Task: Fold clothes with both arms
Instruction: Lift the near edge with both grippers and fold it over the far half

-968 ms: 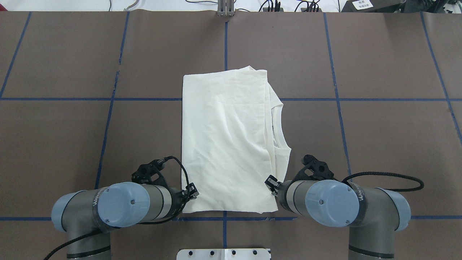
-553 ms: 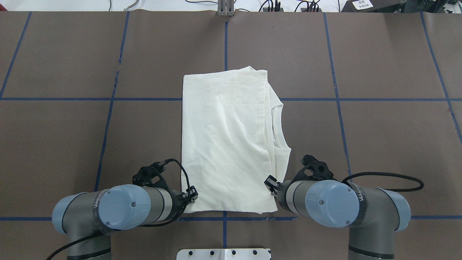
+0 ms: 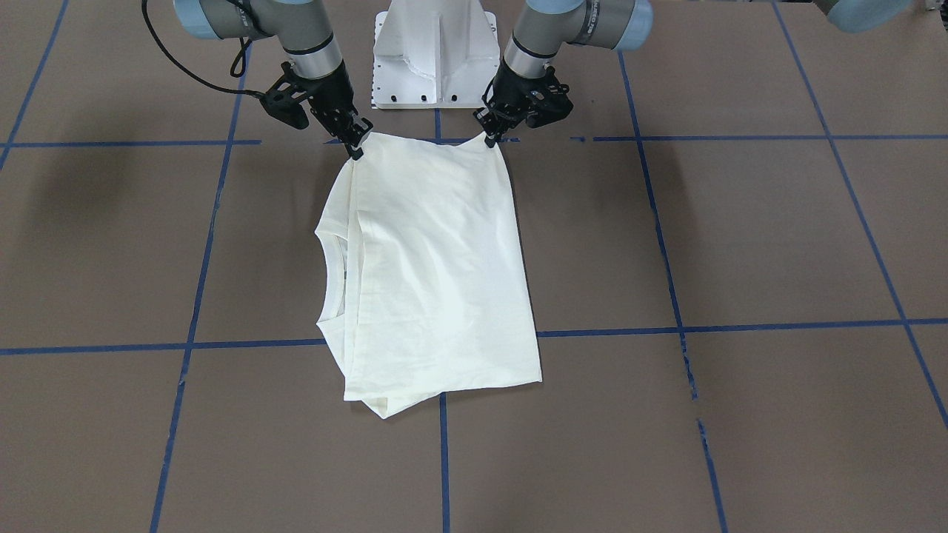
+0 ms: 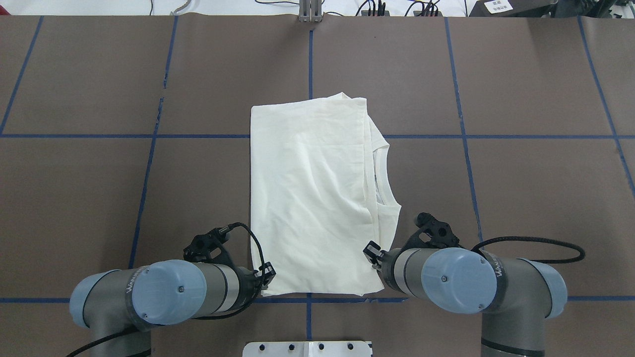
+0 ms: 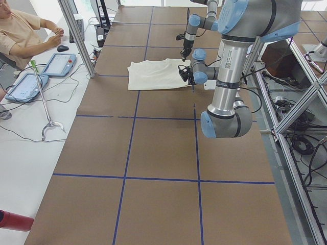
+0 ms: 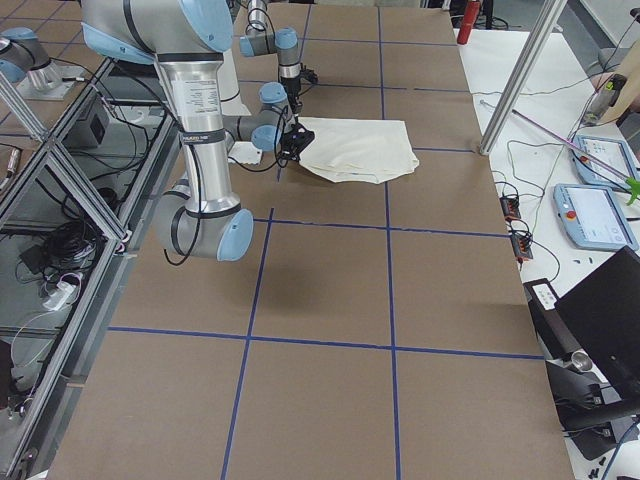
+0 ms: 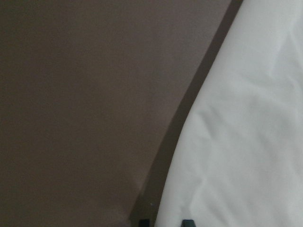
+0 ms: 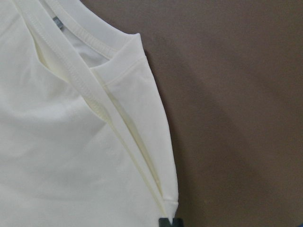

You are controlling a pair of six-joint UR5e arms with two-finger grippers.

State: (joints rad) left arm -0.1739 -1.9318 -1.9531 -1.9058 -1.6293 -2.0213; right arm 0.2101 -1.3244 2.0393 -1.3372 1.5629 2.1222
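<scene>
Folded T-shirt [image 3: 437, 281] lies mid-surface [image 3: 740, 237], its near hem now lifted slightly from a second ago, the left claw [image 3: 490, 139] and right claw [image 3: 355, 148] each clenched on a near corner, suggesting the next fold is beginning.

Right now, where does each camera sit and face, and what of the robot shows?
Front-facing: across the table, facing the robot, down on the folded T-shirt; left gripper on view's right, right gripper left.
Overhead: behind the robot, looking forward, down; left arm, right arm.
Exterior left: table's end, along it; left arm near.
Exterior right: opposite end; right arm near.
Left wrist: down on shirt edge; fingertips.
Right wrist: down on ribbed collar; fingertip.
Shared: front-facing and overhead show whole shirt, mirrored.
</scene>
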